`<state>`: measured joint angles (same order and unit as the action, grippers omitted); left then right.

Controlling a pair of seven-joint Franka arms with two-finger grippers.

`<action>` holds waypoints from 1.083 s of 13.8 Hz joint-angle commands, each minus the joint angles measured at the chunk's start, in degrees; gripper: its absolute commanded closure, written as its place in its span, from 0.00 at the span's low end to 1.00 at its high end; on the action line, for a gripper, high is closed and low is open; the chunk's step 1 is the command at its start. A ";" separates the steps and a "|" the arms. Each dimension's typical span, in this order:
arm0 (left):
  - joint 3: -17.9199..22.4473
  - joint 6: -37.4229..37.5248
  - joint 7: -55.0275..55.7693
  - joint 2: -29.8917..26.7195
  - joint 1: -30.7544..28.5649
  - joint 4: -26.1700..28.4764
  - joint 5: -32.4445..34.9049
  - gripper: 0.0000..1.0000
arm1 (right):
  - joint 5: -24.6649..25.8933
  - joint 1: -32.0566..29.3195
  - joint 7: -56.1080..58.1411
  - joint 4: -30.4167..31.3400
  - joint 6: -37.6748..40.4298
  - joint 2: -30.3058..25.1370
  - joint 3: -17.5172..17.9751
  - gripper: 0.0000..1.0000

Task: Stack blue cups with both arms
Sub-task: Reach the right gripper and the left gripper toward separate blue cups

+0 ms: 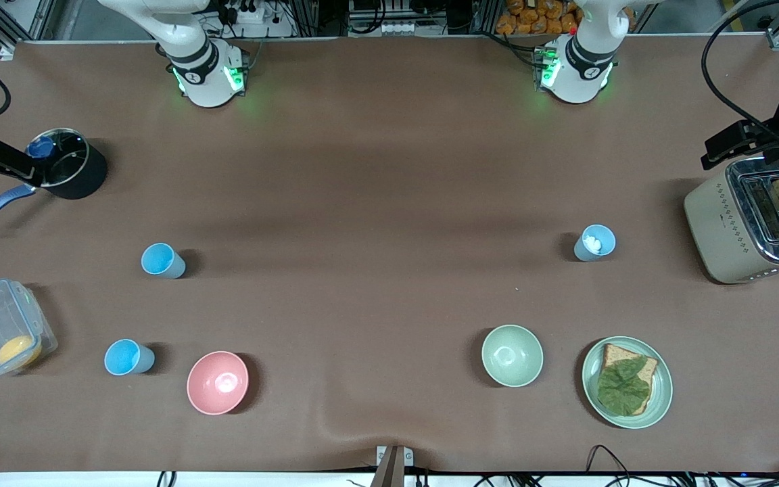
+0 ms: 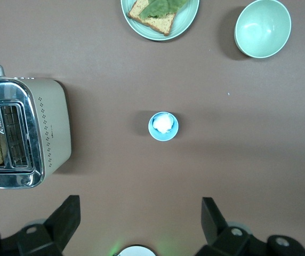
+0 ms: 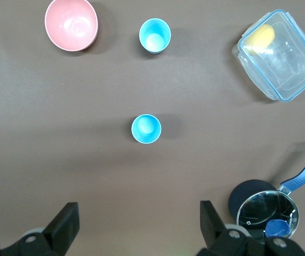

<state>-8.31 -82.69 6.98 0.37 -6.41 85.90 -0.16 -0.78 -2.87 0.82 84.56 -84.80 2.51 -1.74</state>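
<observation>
both jaws spread wide: left gripper poised high over grey-blue cup beside toaster, right gripper over sky-blue cup, lined up for descent.

Sky-blue cup upright, empty, toward right arm's end of table. Grey-blue cup upright, something white inside, toward left arm's end. Cups well apart, not stacked.
</observation>
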 commanded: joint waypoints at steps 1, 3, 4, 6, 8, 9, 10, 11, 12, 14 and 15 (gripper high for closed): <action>-0.48 1.04 -1.09 -0.81 -0.10 -0.12 0.77 0.00 | -0.62 -1.00 -0.12 0.17 0.16 -0.84 0.68 0.00; -0.39 1.65 -1.09 -0.46 -0.27 -0.56 1.13 0.00 | -0.62 -1.00 -0.12 0.17 0.16 -0.84 0.68 0.00; -0.31 1.65 -1.09 -0.11 -0.27 -1.17 1.13 0.00 | -0.54 -1.09 -0.12 0.17 0.16 -0.84 0.68 0.00; -0.31 1.65 -1.35 -0.02 -0.45 -0.91 0.78 0.00 | -0.54 -1.09 -0.12 0.17 0.16 -0.84 0.68 0.00; -0.39 2.44 -1.18 -0.11 -0.01 0.48 1.03 0.00 | -0.54 -1.09 -0.12 0.17 0.16 -0.84 0.68 0.00; -0.48 2.09 -0.92 0.07 0.08 1.45 1.12 0.00 | -0.54 -1.09 -0.12 0.17 0.07 -0.84 0.68 0.00; -0.48 0.96 -0.57 0.76 0.17 2.59 1.13 0.00 | -0.62 -1.09 -0.12 0.17 0.07 -0.84 0.68 0.00; -0.57 -0.71 -0.30 0.94 0.17 4.95 1.13 0.00 | -0.62 -1.00 -0.12 0.17 0.07 -0.76 0.68 0.00; -0.74 -4.12 -0.30 0.77 0.08 8.54 1.13 0.00 | -0.54 -1.00 -0.12 0.17 0.07 -0.84 0.68 0.00; -0.83 -10.45 -0.30 0.42 -0.01 14.36 1.13 0.00 | -0.62 -1.09 -0.03 0.17 0.07 -0.76 0.68 0.00; -0.92 -13.17 -0.30 0.51 -0.01 16.47 1.13 0.00 | -0.54 -1.09 -0.03 0.17 0.16 -0.76 0.68 0.00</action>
<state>-8.78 -91.15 6.92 2.31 -6.20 97.13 -0.05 -0.78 -2.87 0.82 84.55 -84.80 2.51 -1.75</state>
